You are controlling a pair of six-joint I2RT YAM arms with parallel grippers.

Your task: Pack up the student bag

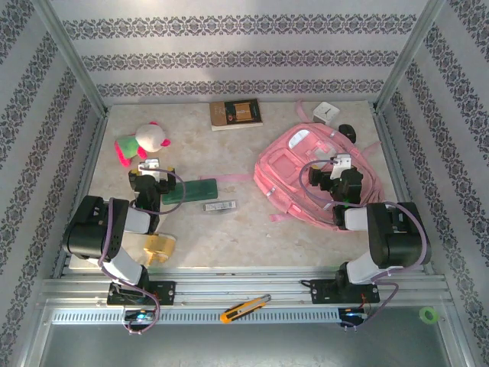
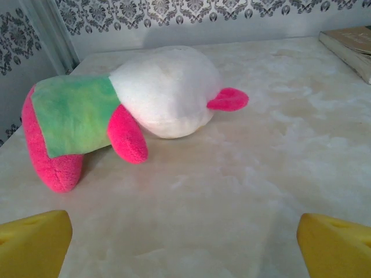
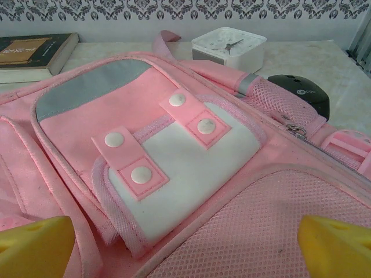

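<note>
The student bag (image 1: 294,172) is a large pink backpack lying flat at the right of the table, front pockets up. My right gripper (image 1: 338,167) hovers over the bag's right part, open. In the right wrist view its yellow fingertips (image 3: 35,246) stand wide apart above the bag (image 3: 174,156), over a white patch with snap tabs, and hold nothing. My left gripper (image 1: 150,171) stands open at the left, just short of a pink, green and white plush toy (image 1: 141,141). The toy (image 2: 139,110) lies on its side ahead of the left gripper (image 2: 185,246).
A book (image 1: 235,114) lies at the back centre. A white clock (image 1: 324,112) and a black mouse (image 1: 345,131) sit behind the bag. A green flat item (image 1: 197,188) and a small silver bar (image 1: 219,206) lie mid-table. A yellow object (image 1: 157,246) sits by the left arm. An orange knife (image 1: 244,307) rests on the front rail.
</note>
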